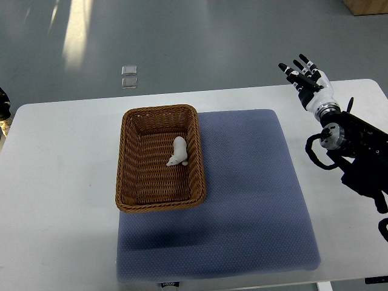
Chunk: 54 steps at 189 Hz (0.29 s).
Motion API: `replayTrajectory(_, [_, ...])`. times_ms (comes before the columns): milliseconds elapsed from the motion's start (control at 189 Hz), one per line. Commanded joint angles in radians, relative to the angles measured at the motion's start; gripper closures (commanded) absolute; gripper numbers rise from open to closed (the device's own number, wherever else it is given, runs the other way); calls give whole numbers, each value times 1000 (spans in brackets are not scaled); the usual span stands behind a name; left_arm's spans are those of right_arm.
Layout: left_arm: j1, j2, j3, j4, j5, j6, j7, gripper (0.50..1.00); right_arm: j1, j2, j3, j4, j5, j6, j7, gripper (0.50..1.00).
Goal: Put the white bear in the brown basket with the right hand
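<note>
A small white bear (178, 152) lies inside the brown wicker basket (128, 159), near its right wall. The basket stands on the left part of a blue-grey mat (248, 182). My right hand (305, 74) is raised at the far right of the table, well away from the basket, with its fingers spread and holding nothing. Its black arm comes in from the right edge. My left arm does not show.
The white table (60, 182) runs under the mat. Two small clear squares (128, 76) lie on the floor beyond the table's far edge. A dark object (3, 103) pokes in at the left edge.
</note>
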Motion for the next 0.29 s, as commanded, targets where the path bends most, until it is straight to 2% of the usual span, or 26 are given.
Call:
replayTrajectory(0, [0,0,-1,-2,-1,0,-1,500,-3,3,-1,0,-4,-1,5,576])
replayTrajectory(281, [0,0,0,7,0,0,1,500,-7,-2,-1,1,-5,-1,11,574])
